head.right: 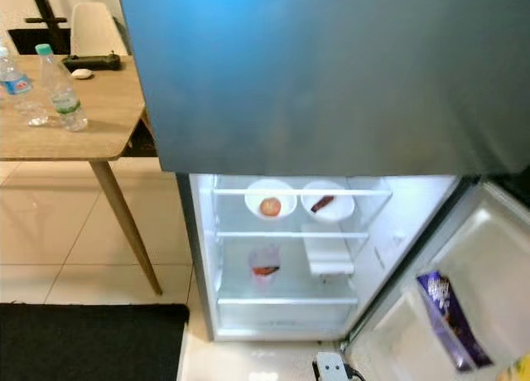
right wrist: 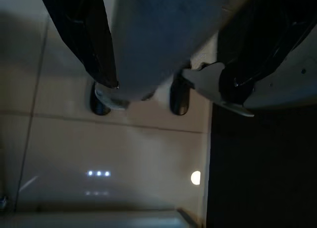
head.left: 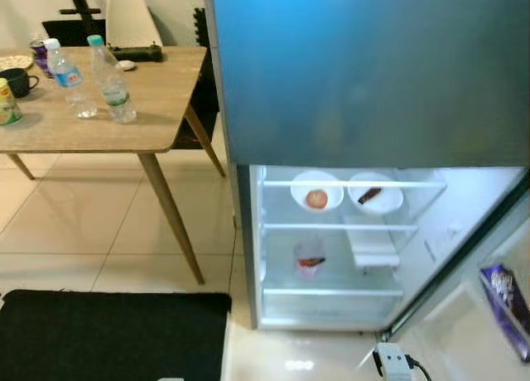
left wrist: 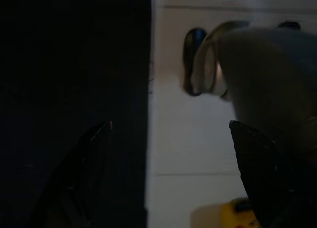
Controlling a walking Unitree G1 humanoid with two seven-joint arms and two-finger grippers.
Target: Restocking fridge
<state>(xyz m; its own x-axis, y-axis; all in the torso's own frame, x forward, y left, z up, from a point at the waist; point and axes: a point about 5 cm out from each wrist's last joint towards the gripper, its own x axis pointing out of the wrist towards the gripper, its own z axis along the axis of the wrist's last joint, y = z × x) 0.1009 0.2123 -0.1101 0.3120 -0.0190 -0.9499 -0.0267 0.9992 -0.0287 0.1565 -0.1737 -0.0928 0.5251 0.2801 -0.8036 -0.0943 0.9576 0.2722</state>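
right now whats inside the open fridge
Top shelf: two white plates, one with a round reddish item, one with a dark strip. Below: a clear cup and a white container. The bottom drawer's contents cannot be made out.

One fridge (head.left: 373, 74) stands open, and inside it are two white plates (head.left: 317, 190) (head.left: 375, 193), one clear cup (head.left: 310, 258) and one white box (head.left: 374, 250). One purple packet (head.right: 450, 319) sits in the door shelf. On the one table (head.left: 157, 108) are two water bottles (head.left: 69, 79) (head.left: 111, 79), one dark mug (head.left: 18, 82) and one yellow can (head.left: 7, 102). One white chair (head.left: 130, 20) and one black mat (head.left: 108, 335) are there
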